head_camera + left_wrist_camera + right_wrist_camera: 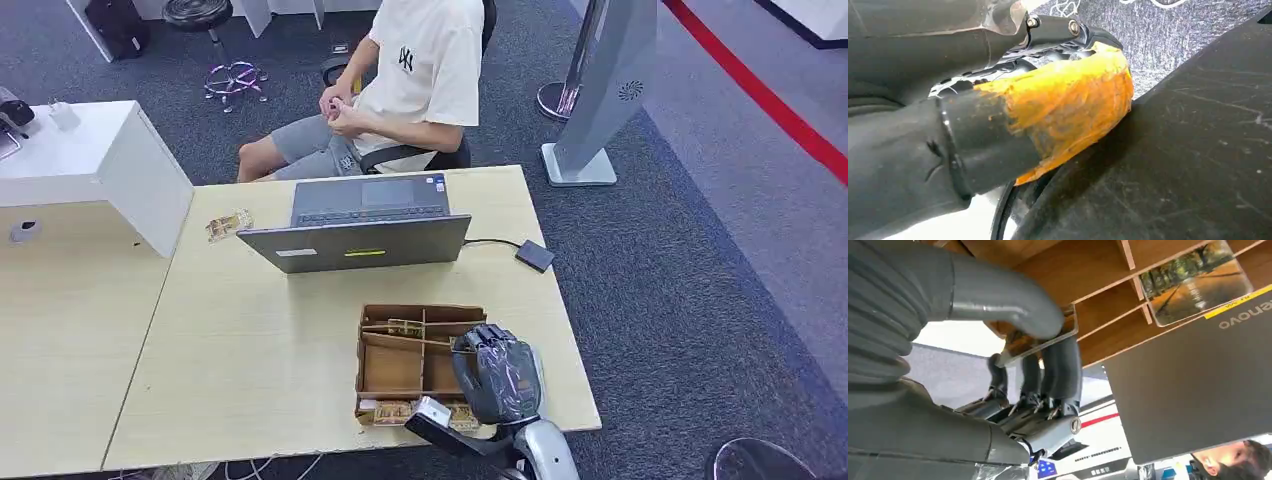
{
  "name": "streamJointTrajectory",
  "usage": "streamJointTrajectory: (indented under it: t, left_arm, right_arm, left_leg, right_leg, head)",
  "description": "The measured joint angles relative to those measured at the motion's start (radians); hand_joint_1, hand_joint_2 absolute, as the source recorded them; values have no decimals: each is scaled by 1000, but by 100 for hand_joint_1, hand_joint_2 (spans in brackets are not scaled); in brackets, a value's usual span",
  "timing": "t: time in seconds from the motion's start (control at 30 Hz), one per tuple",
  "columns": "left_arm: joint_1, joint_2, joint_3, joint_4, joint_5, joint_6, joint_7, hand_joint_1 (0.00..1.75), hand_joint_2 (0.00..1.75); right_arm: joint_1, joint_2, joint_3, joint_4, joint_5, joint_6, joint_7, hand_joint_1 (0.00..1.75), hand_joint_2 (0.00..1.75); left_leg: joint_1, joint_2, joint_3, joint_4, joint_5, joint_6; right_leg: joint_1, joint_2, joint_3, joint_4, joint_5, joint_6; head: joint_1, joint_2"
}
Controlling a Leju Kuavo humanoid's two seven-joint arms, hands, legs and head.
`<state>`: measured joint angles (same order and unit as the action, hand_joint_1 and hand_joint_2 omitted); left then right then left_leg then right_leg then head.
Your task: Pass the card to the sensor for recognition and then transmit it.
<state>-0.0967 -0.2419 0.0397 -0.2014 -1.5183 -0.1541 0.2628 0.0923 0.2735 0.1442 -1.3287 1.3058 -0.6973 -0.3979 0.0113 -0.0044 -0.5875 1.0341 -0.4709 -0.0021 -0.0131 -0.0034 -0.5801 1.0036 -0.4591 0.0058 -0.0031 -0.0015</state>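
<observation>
Your right hand sits at the right end of the wooden organizer box on the tabletop, and the right wrist view shows the card already pinched — the thick thumb lies on one face while the darker fingers press from the other. So the step in hand looks like lifting the card out of the box. Draw it straight up and clear of the dividers before you swing toward the small dark sensor that lies beside the laptop, cabled to it; a tilt now could catch the card's edge on the box wall. Keep the pinch firm but do not bend the card, since only one end of it sits between thumb and fingers and the rest juts out past them. Another card stands upright in a farther compartment — leave it. Your left hand hangs low by the robot's body; whether it is closed I cannot tell.
</observation>
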Motion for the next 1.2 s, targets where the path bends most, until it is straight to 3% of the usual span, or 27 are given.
streamJointTrajectory:
  t: [0.53, 0.63, 0.73, 0.83, 0.93, 1.03, 1.2]
  left_arm:
    - [-1, 0, -11, 0, -16, -3, -5, 0, 0]
    - [-1, 0, -14, 0, -19, -5, -6, 0, 0]
    - [-1, 0, -15, 0, -26, -7, -10, 0, 0]
    - [-3, 0, -15, 0, -29, -10, -13, 0, 0]
    - [-5, 0, -15, 0, -32, -13, -18, 0, 0]
    - [-7, 0, -15, 0, -35, -17, -21, 0, 0]
    - [-10, 0, -15, 0, -40, -25, -24, 0, 0]
  right_arm:
    - [-4, -2, 15, 3, -1, -2, 10, 175, 175]
    - [-3, -2, 13, -12, -42, -2, -27, 175, 175]
    - [-1, 0, 11, -48, -161, -1, -98, 175, 175]
    - [0, -1, 24, -101, -321, -1, -87, 175, 175]
    - [-3, -9, 71, -210, -605, -2, -67, 175, 175]
    - [-11, -19, 114, -313, -792, 0, -77, 175, 175]
    - [-22, -34, 152, -429, -888, 15, -99, 175, 175]
  left_leg:
    - [0, 0, 0, 0, 0, 0]
    - [0, 0, 0, 0, 0, 0]
    - [0, 0, 0, 0, 0, 0]
    - [0, 0, 0, 0, 0, 0]
    - [0, 0, 0, 0, 0, 0]
    - [0, 0, 0, 0, 0, 0]
    - [0, 0, 0, 0, 0, 0]
  right_leg:
    - [0, 0, 0, 0, 0, 0]
    - [0, 0, 0, 0, 0, 0]
    - [0, 0, 0, 0, 0, 0]
    - [0, 0, 0, 0, 0, 0]
    - [0, 0, 0, 0, 0, 0]
    - [0, 0, 0, 0, 0, 0]
    - [0, 0, 0, 0, 0, 0]
  head:
    - [0, 0]
    - [0, 0]
    - [0, 0]
    - [0, 0]
    - [0, 0]
    - [0, 0]
    - [0, 0]
